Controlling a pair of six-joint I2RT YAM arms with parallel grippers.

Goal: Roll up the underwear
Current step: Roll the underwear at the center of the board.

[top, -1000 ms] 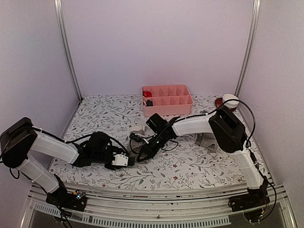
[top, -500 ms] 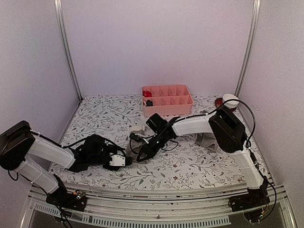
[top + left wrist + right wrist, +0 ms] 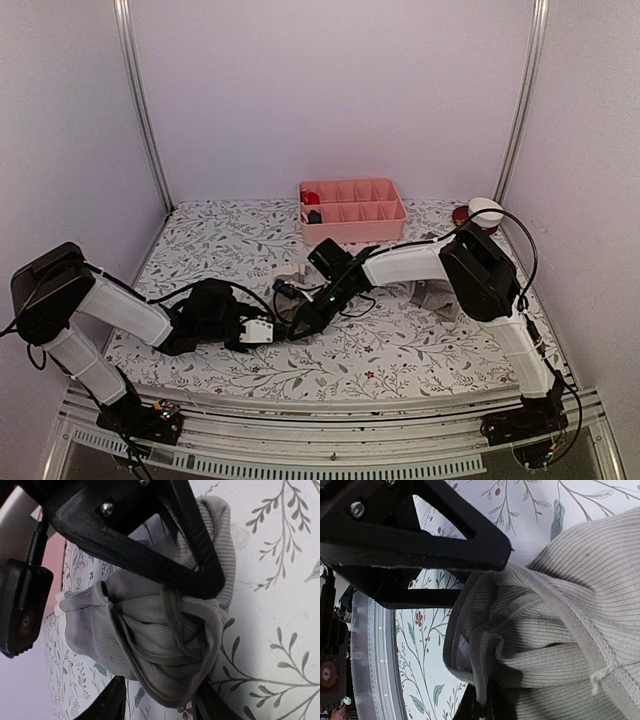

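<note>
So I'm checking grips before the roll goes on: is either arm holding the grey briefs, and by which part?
The right gripper is shut on a fold at the hemmed edge of the grey briefs. The left gripper straddles the bunched cloth; a hold cannot be told.

The left arm (image 3: 190,318) has pushed right, closer to the briefs (image 3: 291,296).

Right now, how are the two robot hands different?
The left gripper's fingers stand apart, bunched grey underwear between them; the right gripper's are pinched shut on its edge. The left gripper reaches in from the left, the right gripper from the right. Both sit low at the same garment.
</note>
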